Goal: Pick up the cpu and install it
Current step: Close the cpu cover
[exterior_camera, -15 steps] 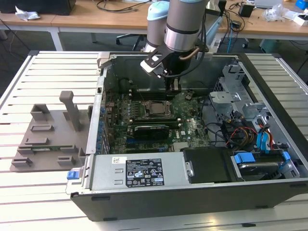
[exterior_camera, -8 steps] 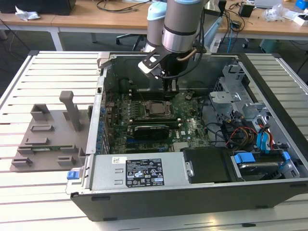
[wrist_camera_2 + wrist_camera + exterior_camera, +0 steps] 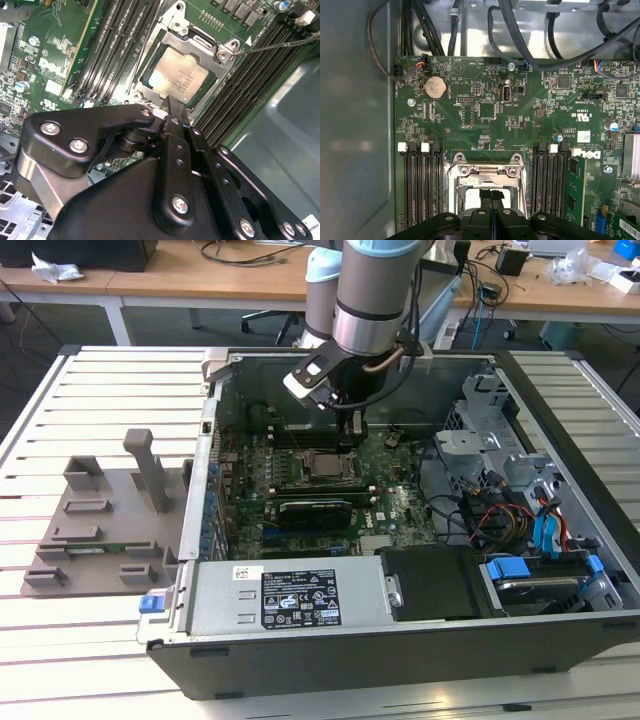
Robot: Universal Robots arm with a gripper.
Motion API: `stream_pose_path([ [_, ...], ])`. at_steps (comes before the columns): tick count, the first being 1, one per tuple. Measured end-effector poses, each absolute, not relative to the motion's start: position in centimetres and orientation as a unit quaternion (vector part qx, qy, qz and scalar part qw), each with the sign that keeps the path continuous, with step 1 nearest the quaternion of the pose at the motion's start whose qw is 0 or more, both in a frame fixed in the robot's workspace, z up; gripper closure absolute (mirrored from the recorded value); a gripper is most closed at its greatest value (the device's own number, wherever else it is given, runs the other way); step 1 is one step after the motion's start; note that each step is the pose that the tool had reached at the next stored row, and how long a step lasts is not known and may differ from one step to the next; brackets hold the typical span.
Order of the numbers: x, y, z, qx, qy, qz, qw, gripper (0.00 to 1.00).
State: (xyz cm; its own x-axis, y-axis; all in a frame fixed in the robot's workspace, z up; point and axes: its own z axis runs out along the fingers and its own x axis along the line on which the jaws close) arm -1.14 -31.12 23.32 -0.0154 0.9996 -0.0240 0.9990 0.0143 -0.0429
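The cpu [image 3: 177,77], a small square chip with a silver-grey top, lies flat inside the silver metal socket frame [image 3: 221,54] on the green motherboard [image 3: 485,125]. In the exterior view the cpu [image 3: 322,468] sits mid-board inside the open computer case [image 3: 330,660]. My gripper [image 3: 352,430] hangs just above the board, a little behind the socket. In the first wrist view my gripper [image 3: 491,196] has its two black fingers pressed together over the socket frame [image 3: 485,171], with nothing between them. In the second wrist view my gripper [image 3: 169,101] ends at the chip's near edge.
Memory slots [image 3: 420,185] flank the socket on both sides. A grey plastic tray with upright posts [image 3: 100,530] lies on the exterior view's left. The power supply [image 3: 290,595] fills the case front, and a drive bay with blue tabs [image 3: 545,575] and loose cables [image 3: 480,520] is at the right.
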Motion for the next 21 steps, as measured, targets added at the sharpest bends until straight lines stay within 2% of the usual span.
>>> stream_pose_path([
  [21, -5.0, -31.1, 20.8, -0.702, -0.712, 0.024, 0.007, 0.89],
])
